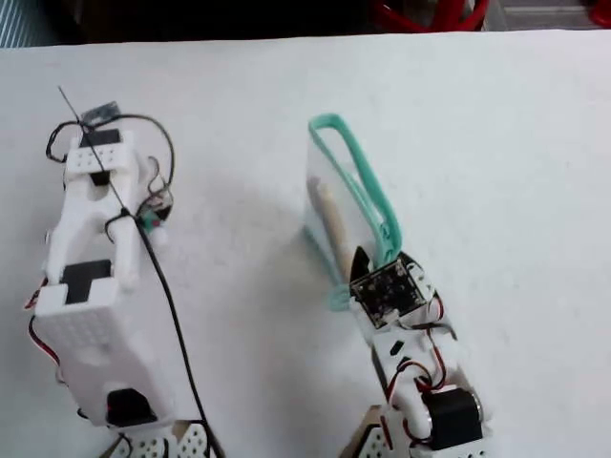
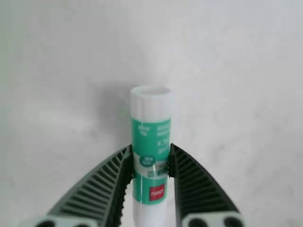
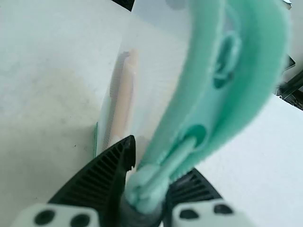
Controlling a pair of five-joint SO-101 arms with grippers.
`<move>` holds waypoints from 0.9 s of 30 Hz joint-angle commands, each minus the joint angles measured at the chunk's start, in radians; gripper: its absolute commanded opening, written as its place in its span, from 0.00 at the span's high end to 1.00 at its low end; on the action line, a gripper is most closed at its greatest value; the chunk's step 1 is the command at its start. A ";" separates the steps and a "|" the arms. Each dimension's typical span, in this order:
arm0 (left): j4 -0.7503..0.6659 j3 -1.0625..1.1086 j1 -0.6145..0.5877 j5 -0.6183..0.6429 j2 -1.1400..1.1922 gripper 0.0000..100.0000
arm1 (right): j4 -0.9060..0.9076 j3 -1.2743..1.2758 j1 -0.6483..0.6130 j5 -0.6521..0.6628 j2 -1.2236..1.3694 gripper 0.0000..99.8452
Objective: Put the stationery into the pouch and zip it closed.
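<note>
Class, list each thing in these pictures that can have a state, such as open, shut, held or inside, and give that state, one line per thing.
glue stick: held, outside the pouch
left gripper: shut on the glue stick
pouch: mouth open, held at one end
zip: undone
beige stick: inside the pouch
right gripper: shut on the pouch's zip edge

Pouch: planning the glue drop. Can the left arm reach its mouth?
Probably yes: bare table lies between the open pouch and the left claw holding the glue stick; the right claw grips one end.
</note>
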 commanded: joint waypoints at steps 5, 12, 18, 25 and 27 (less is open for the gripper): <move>0.032 -0.064 0.203 0.002 -0.375 0.97 | 0.005 0.032 0.013 0.014 0.005 0.98; -0.049 -0.058 0.412 -0.089 -0.733 0.97 | 0.004 0.034 0.013 0.014 0.005 0.98; -0.308 -0.058 0.541 -0.141 -0.924 0.97 | 0.004 0.037 0.013 0.014 0.005 0.98; -0.473 -0.057 0.751 -0.146 -0.932 0.97 | 0.004 0.037 0.013 0.014 0.005 0.98; -0.480 -0.057 0.802 -0.147 -0.932 0.97 | 0.004 0.038 0.013 0.014 0.005 0.98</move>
